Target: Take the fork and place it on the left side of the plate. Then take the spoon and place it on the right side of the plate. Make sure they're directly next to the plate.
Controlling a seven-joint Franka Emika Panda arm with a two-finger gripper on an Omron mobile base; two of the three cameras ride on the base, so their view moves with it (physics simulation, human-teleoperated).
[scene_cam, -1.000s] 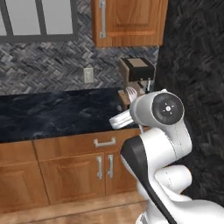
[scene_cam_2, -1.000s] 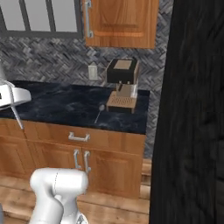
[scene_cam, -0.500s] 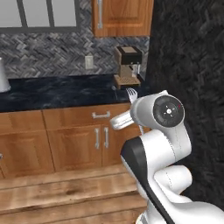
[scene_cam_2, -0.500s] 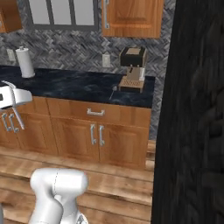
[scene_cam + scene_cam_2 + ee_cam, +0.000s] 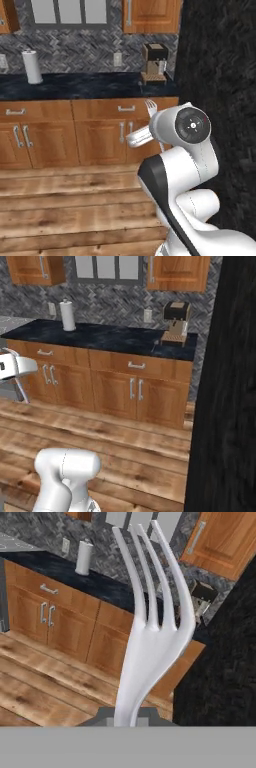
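My gripper (image 5: 127,716) is shut on the fork (image 5: 152,637), a slim silver-white one whose tines point up the hand view in front of the cabinets. In the left base view the fork's tines (image 5: 151,105) stick up just left of the arm's round white joint. In the right base view the white hand (image 5: 11,366) hangs at the left edge, over the floor and well short of the counter. The plate is out of view.
A dark counter (image 5: 90,85) on wooden cabinets (image 5: 100,132) runs across the back. On it stand a paper towel roll (image 5: 32,66) and a coffee machine (image 5: 154,62). A black wall (image 5: 220,75) rises on the right. Wooden floor (image 5: 125,446) lies between base and cabinets.
The whole picture has shifted: the base has moved back from the counter, so more cabinets, floor and the paper towel roll show. The fork stays in the shut gripper.
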